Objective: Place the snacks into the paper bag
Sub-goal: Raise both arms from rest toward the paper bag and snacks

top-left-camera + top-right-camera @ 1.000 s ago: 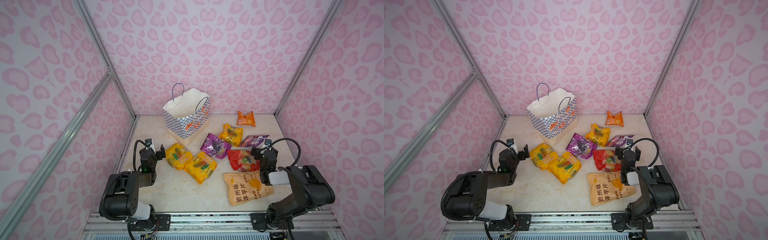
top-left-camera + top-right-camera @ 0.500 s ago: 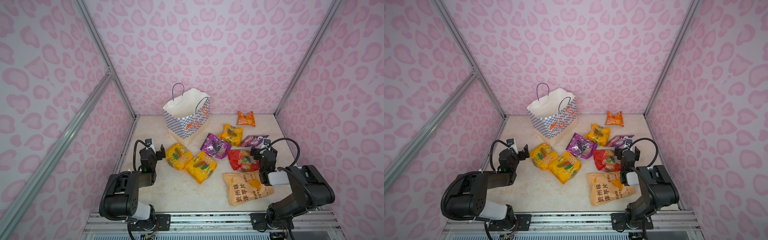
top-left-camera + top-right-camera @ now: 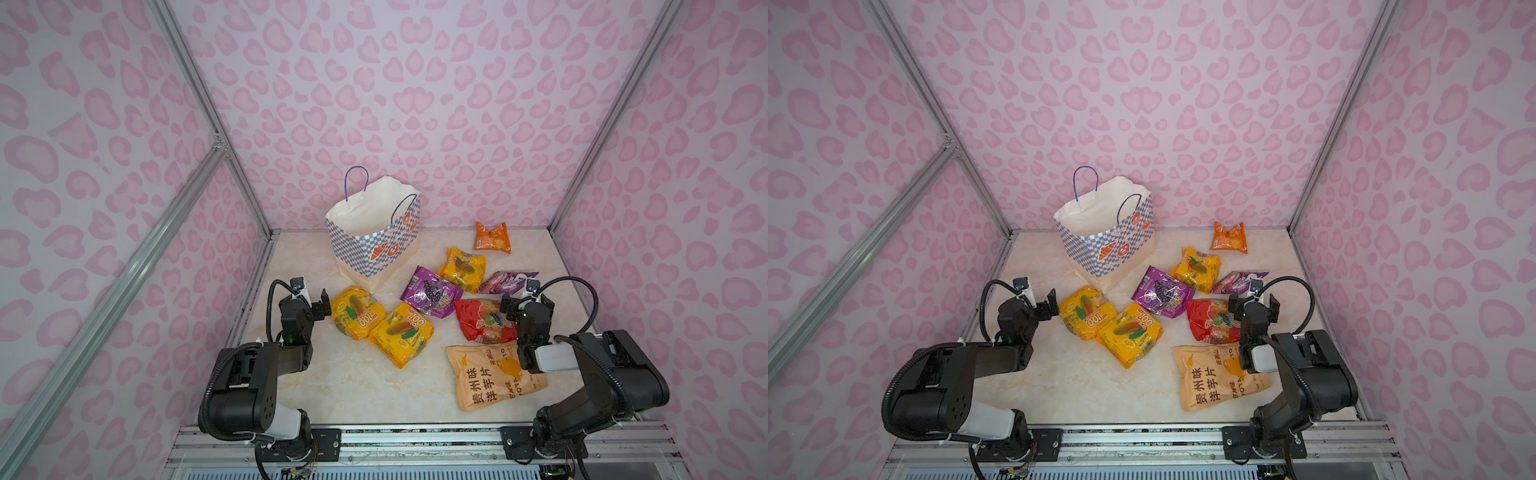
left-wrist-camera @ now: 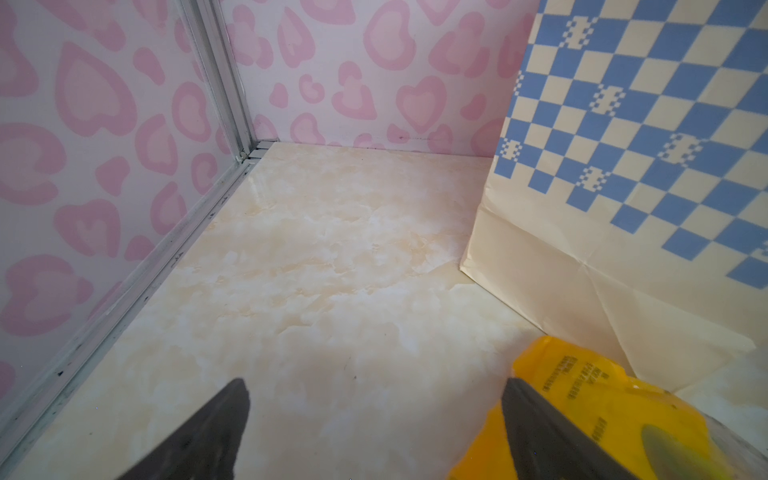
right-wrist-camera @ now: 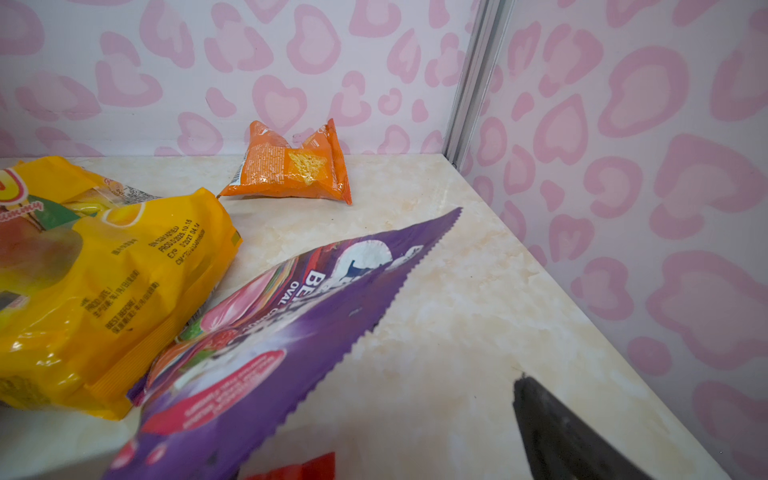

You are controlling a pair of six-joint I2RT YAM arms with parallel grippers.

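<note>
The paper bag (image 3: 374, 241) stands upright and open-mouthed at the back of the table. Snacks lie loose around it: two yellow packets (image 3: 357, 313) (image 3: 401, 334) in front, a third yellow (image 3: 463, 268), two purple (image 3: 430, 291) (image 3: 505, 282), a red one (image 3: 484, 322), a small orange one (image 3: 492, 237) and a large pale-orange one (image 3: 490, 376). My left gripper (image 3: 314, 305) (image 4: 374, 384) is open and low, one finger beside a yellow packet (image 4: 582, 399). My right gripper (image 3: 525, 305) is open over the red packet's right edge; only one finger (image 5: 557, 436) shows in its wrist view.
Pink heart-patterned walls with aluminium posts (image 3: 245, 183) enclose the marble tabletop (image 3: 340, 386) on three sides. A metal rail (image 3: 415, 432) runs along the front edge under both arm bases. The bag's blue cord handles (image 3: 356, 183) stick up above its rim.
</note>
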